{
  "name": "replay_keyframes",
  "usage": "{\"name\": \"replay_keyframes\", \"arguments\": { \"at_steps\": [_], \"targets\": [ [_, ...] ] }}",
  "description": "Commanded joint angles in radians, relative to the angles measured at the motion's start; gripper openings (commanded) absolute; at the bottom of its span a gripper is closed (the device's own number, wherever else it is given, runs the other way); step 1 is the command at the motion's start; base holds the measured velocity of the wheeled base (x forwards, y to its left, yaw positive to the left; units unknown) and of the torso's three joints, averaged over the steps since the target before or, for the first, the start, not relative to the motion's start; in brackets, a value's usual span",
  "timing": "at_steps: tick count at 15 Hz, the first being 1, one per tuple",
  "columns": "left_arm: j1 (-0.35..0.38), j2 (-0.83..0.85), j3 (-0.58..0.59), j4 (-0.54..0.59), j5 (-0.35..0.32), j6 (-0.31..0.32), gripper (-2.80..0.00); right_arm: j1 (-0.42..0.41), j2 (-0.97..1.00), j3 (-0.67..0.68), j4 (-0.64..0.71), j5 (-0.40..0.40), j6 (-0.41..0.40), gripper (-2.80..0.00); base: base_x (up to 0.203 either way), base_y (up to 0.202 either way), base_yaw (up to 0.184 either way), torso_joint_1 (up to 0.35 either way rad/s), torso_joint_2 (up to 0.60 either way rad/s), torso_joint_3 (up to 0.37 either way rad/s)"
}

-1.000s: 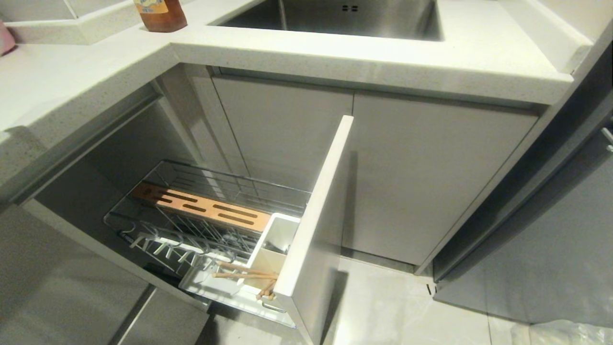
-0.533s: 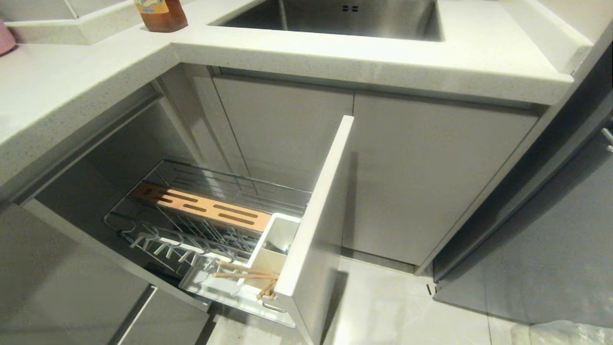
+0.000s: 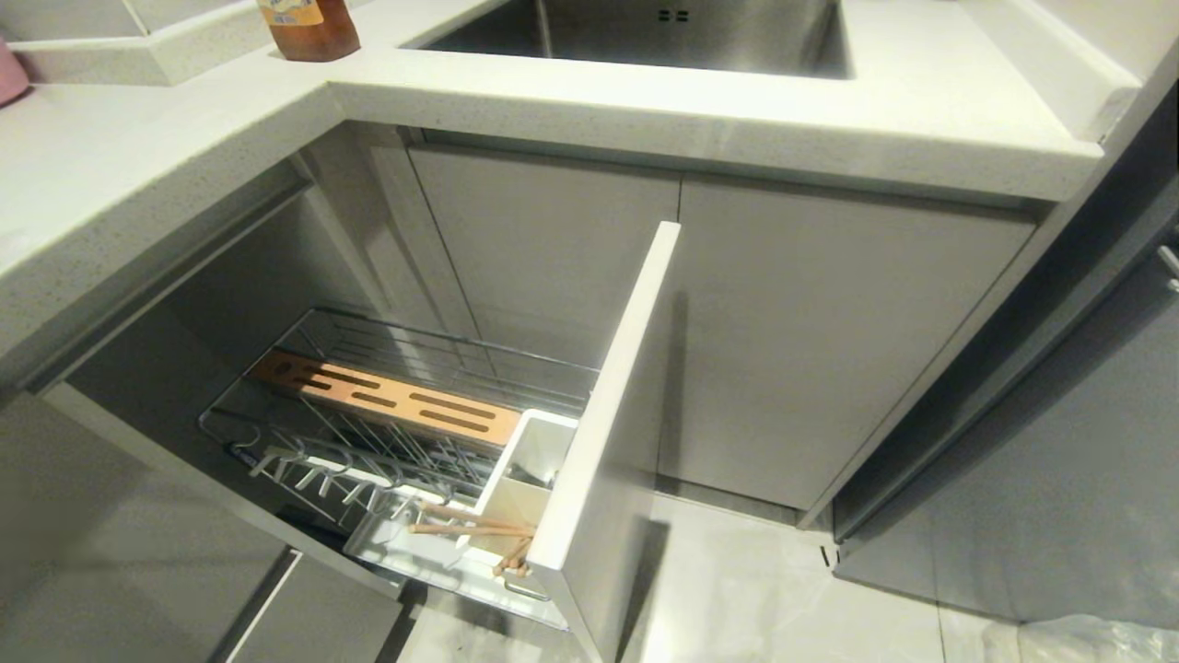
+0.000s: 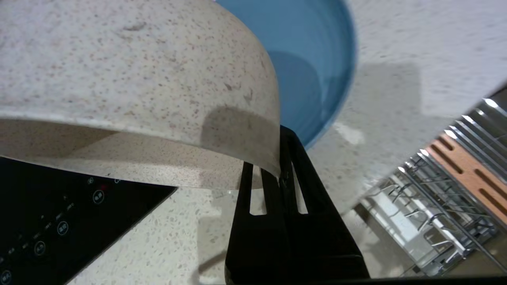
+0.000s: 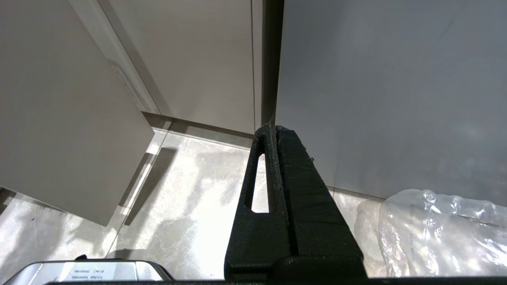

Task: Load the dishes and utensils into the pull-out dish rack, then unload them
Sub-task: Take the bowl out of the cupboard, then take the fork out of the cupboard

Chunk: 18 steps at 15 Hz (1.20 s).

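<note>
My left gripper [image 4: 278,168] is shut on the rim of the speckled cream bowl [image 4: 130,71] and holds it tilted above the countertop [image 4: 396,79]. Behind the bowl, the blue plate [image 4: 301,59] lies on that countertop. The pull-out dish rack [image 3: 387,442] stands pulled out below, with its wood strip [image 3: 387,401], white utensil box [image 3: 530,470] and grey front panel [image 3: 608,414]. The chopsticks [image 3: 470,525] lie across the rack beside the box. The rack [image 4: 443,198] also shows past the counter edge in the left wrist view. My right gripper [image 5: 275,130] hangs shut over the floor, holding nothing.
A black hob [image 4: 59,221] is set into the counter under the bowl. The sink [image 3: 645,32] and an amber bottle [image 3: 309,28] are at the back. Closed cabinet doors [image 3: 811,341] stand right of the rack. A clear plastic bag [image 5: 435,233] lies on the floor.
A shadow on the counter at the far left of the head view has cleared. The rack and the chopsticks have not moved.
</note>
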Motion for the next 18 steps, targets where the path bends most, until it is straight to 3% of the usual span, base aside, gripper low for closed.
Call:
{"name": "replay_keyframes", "arguments": {
  "at_steps": [1,6,12,13,18],
  "targets": [
    [0.069,0.084,-0.001,0.014,-0.028,-0.001,-2.8,0.0,0.001,0.0,0.0,0.0,0.0,-2.8,0.0,0.0,0.0,0.0,0.0,0.0],
    [0.115,0.145,-0.007,0.106,-0.112,-0.001,-2.8,0.0,0.001,0.0,0.0,0.0,0.0,-2.8,0.0,0.0,0.0,0.0,0.0,0.0],
    [0.116,0.138,-0.005,0.101,-0.116,-0.007,-2.8,0.0,0.001,0.0,0.0,0.0,0.0,-2.8,0.0,0.0,0.0,0.0,0.0,0.0],
    [0.118,0.138,-0.005,0.098,-0.116,-0.007,0.0,0.0,0.001,0.0,0.0,0.0,0.0,-2.8,0.0,0.0,0.0,0.0,0.0,0.0],
    [0.122,0.124,-0.004,0.048,-0.097,-0.01,0.0,0.0,0.001,0.0,0.0,0.0,0.0,-2.8,0.0,0.0,0.0,0.0,0.0,0.0]
  ]
}}
